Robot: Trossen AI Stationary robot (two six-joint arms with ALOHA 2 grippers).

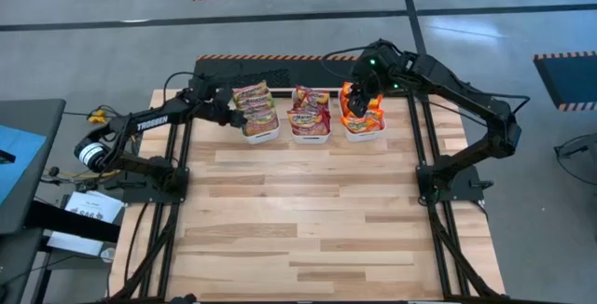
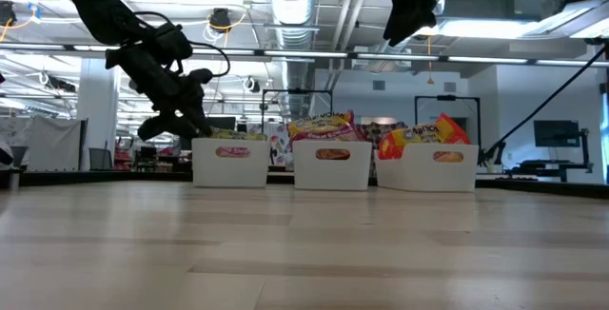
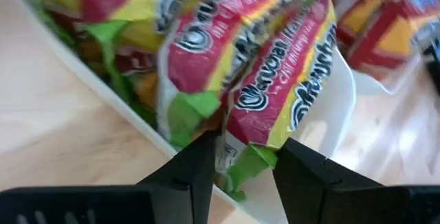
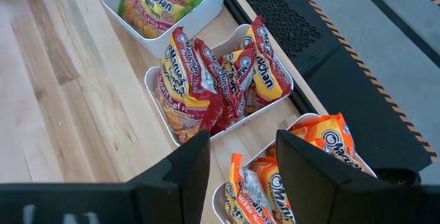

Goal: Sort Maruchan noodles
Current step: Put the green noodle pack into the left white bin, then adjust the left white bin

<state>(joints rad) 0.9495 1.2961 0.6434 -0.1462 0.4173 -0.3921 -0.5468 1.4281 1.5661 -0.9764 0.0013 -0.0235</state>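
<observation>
Left gripper (image 1: 227,110) at green noodles (image 1: 256,105)

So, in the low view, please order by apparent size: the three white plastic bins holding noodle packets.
1. Right-hand white plastic bin, with orange-trimmed packets: widest.
2. Middle white plastic bin and left-hand white plastic bin: these look alike, so no ranking between them. The right one may only seem larger through viewing angle.

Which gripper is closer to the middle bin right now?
Right. The right gripper hovers above the neighbouring orange-packet bin, beside the middle bin. The left gripper is at the far side of the green-packet bin.
</observation>
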